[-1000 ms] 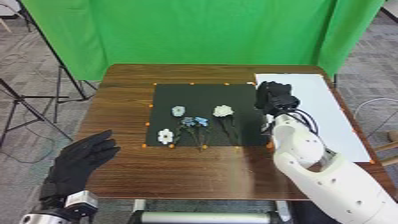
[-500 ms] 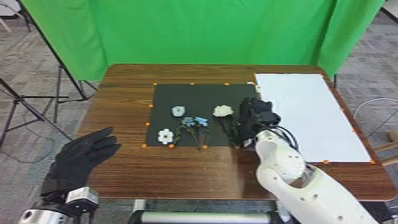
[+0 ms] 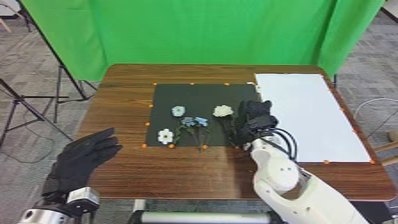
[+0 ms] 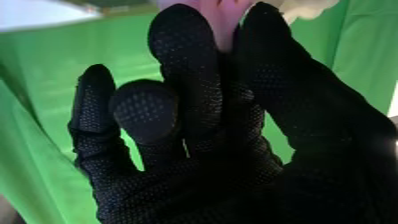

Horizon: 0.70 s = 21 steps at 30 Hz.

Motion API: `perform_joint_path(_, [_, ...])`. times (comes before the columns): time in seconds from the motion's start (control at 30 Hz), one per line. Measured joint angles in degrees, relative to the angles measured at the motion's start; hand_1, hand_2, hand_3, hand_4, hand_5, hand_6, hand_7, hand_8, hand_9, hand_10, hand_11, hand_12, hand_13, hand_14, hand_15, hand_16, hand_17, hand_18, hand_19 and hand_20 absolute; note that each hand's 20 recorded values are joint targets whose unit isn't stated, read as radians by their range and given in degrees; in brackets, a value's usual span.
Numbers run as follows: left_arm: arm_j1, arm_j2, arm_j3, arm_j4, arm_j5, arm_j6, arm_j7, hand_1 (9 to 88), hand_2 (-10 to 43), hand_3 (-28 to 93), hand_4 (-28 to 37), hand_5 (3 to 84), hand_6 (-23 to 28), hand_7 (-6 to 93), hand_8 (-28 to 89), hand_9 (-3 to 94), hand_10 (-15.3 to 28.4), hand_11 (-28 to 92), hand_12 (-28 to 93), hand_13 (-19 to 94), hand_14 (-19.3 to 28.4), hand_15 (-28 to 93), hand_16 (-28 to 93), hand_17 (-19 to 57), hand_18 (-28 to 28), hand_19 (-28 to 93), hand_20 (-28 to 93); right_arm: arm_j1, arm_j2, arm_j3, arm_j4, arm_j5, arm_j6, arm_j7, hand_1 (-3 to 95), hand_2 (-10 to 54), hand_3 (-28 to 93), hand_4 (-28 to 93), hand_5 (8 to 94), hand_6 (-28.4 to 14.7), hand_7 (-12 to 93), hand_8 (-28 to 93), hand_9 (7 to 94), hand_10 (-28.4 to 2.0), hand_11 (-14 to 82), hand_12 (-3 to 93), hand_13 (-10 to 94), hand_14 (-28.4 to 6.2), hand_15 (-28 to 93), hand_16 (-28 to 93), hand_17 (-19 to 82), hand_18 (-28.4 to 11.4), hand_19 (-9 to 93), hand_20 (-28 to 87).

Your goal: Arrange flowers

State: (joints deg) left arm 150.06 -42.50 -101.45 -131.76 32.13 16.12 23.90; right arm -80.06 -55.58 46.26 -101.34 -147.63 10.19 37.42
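My right hand is over the right side of the dark mat, right of a white flower. Seen from the right wrist, that hand pinches a pink flower between finger and thumb; white petals are close by. A pale blue flower lies on the mat's upper left, small blue flowers near its middle, another white flower at its lower left. At the table's left edge, my left hand stays raised with its fingers straight.
A white sheet covers the table's right side, close beside the right hand. Orange dots line the mat's edges. The brown tabletop extends in front of the mat, and a green curtain hangs behind.
The right hand has moved left and toward the robot, from the sheet's edge to over the mat's right part. The flowers seen on the mat and the left hand have stayed put.
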Motion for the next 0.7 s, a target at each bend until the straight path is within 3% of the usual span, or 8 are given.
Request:
perform_joint_path(0.57, [0.56, 1.25, 0.78, 0.0, -0.47, 0.44, 1.73, 26.6, 5.8, 82, -14.1, 45.0, 13.8, 13.3, -8, 38.9, 22.1, 35, 9, 29, 28.4, 57, -12, -9.3, 21.8, 57, 15, 0.41, 1.13, -0.25, -2.37, 3.5, 0.1, 0.58, 29.7, -5.1, 77, -25, 76.5, -4.2, 26, -11, 84.1, -13.5, 45.1, 24.9, 71, -14.6, 80, 30, 23, -28.4, 79, 38])
perform_joint_path(0.7, [0.68, 1.61, 1.07, 0.02, -0.75, 0.75, 2.32, 26.5, 5.7, 82, -14.1, 45.0, 13.8, 13.2, -8, 38.8, 22.0, 35, 9, 29, 28.4, 57, -12, -9.3, 21.8, 57, 15, 0.63, 1.54, -0.2, -2.57, 3.6, 0.09, 0.59, 28.3, -3.6, 77, -25, 74.3, -5.1, 24, -11, 81.4, -14.9, 42.6, 23.9, 68, -16.0, 78, 29, 22, -28.4, 78, 38])
